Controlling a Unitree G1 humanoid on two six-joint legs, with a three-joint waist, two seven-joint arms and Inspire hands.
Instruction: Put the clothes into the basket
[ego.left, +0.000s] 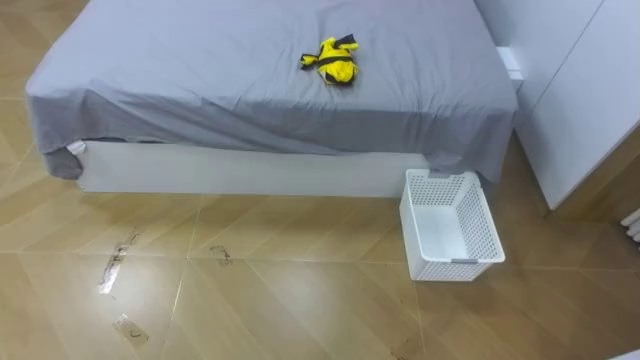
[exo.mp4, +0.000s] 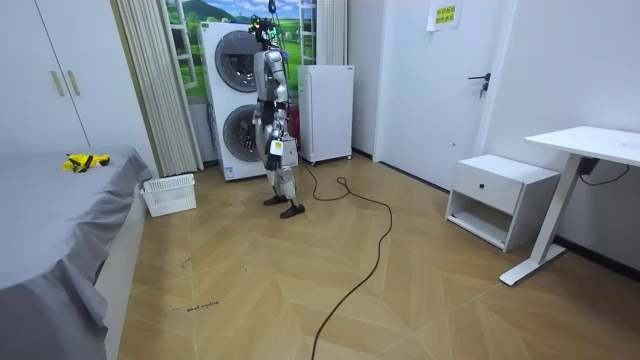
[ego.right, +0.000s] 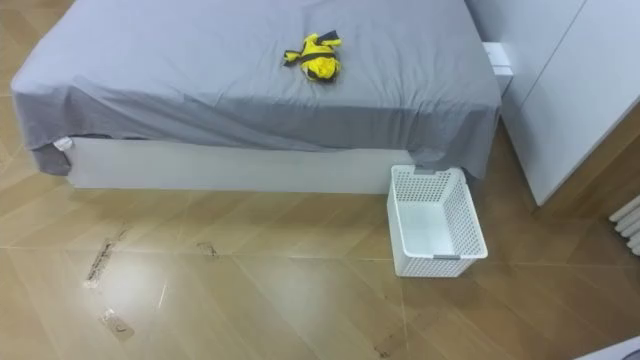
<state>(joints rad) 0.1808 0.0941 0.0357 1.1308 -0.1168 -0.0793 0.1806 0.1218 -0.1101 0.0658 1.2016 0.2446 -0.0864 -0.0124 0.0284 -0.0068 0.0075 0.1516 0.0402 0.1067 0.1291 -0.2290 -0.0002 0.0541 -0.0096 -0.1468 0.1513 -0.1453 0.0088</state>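
The robot stands upright on the wooden floor (ego.left: 300, 300) in front of the stacked washing machines (exo.mp4: 232, 100), facing the bed (ego.left: 200, 60). Its left hand (exo.mp4: 281, 150) hangs low at the hip in the room view, with the right hand close by it against the body. Both are too small to tell whether they are open or closed, or whether they hold anything. The clothes (ego.left: 331, 61), a crumpled yellow and black bundle, lie well ahead of the hands on the grey bedsheet. The white basket (ego.left: 452, 225) stands on the floor ahead of the hands and to their right, just beside the bed's corner, well apart from the clothes.
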